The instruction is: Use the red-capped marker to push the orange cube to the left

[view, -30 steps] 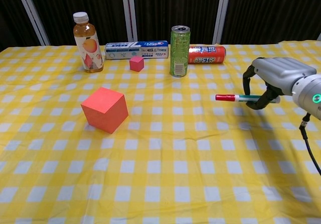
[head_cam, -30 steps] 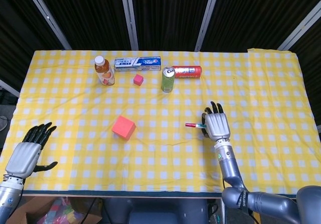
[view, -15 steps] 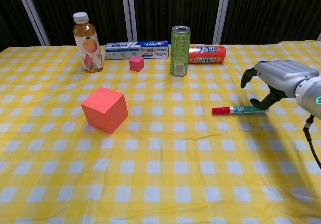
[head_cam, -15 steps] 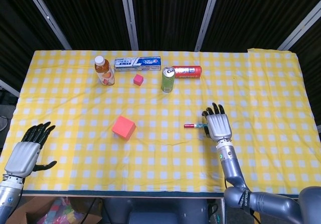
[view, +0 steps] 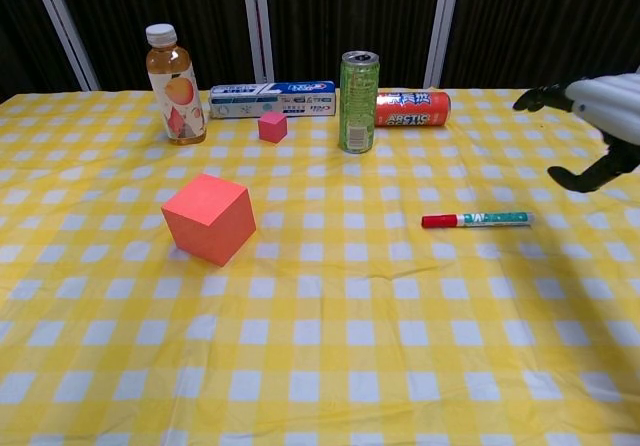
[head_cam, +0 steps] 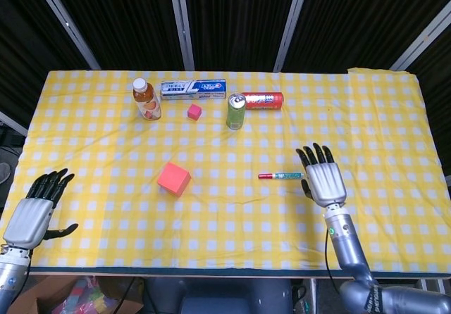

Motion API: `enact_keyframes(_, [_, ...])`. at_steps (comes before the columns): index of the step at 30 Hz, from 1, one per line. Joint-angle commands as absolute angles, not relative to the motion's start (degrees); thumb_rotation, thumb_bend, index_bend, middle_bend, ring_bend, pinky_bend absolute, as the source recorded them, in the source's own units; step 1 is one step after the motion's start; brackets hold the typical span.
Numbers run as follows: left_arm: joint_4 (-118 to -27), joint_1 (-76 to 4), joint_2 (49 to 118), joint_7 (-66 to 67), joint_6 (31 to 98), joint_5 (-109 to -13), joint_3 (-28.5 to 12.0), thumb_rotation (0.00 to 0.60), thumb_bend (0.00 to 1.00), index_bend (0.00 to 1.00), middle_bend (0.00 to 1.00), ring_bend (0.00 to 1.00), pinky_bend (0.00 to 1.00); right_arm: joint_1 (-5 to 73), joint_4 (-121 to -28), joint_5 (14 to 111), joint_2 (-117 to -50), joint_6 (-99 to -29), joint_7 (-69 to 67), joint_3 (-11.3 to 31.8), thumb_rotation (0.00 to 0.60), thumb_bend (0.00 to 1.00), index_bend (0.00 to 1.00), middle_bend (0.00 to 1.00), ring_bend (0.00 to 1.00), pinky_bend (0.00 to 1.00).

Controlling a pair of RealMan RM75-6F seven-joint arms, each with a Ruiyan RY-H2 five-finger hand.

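The red-capped marker (head_cam: 280,176) (view: 475,220) lies flat on the yellow checked cloth, red cap pointing left, with nothing holding it. My right hand (head_cam: 324,178) (view: 598,116) hovers just right of the marker, fingers spread, holding nothing. The orange cube (head_cam: 174,179) (view: 210,218) sits on the cloth well left of the marker. My left hand (head_cam: 34,212) is at the near left edge of the table, fingers apart and empty; the chest view does not show it.
Along the back stand a juice bottle (head_cam: 146,99) (view: 172,84), a toothpaste box (head_cam: 193,89) (view: 272,98), a small pink cube (head_cam: 194,112) (view: 272,126), a green can (head_cam: 235,111) (view: 358,88) and a red can on its side (head_cam: 262,101) (view: 413,108).
My right hand let go of the marker, which dropped flat onto the cloth. The hand then lifted away to the right with fingers spread. The left hand stayed still.
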State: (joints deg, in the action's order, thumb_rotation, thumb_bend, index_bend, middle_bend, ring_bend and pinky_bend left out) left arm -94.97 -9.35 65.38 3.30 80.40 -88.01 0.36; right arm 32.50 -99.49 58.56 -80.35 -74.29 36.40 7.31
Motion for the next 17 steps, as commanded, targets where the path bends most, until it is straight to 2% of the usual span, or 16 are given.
enact_keyframes(1, [-94.31, -9.02, 65.94, 3.33, 81.48, -88.56, 0.08, 0.6, 0.0, 0.0, 0.0, 0.0, 0.0, 24.11, -105.56, 72.12, -70.56, -83.19, 28.3, 0.2, 0.6, 0.5, 0.01, 0.05, 0.0, 0.08])
enact_keyframes(6, [-93.12, -8.49, 67.2, 4.37, 83.82, -89.6, -0.42, 0.6, 0.0, 0.0, 0.0, 0.0, 0.0, 17.23, -103.33, 78.02, -65.39, -87.91, 21.83, -5.61, 0.6, 0.38, 0.0, 0.0, 0.0, 0.0])
enact_keyframes(10, [-91.82, -8.01, 68.5, 6.57, 85.43, -89.84, -0.9, 0.6, 0.0, 0.0, 0.0, 0.0, 0.0, 12.24, -100.06, 81.91, -64.01, -91.35, 16.35, -8.94, 0.6, 0.37, 0.0, 0.0, 0.0, 0.0])
enact_keyframes(17, [-90.46, -7.52, 70.22, 8.79, 87.01, -89.52, -1.69, 0.6, 0.0, 0.0, 0.0, 0.0, 0.0, 6.87, -90.9, 88.93, -66.83, -98.04, 8.64, -9.97, 0.6, 0.37, 0.0, 0.0, 0.0, 0.0])
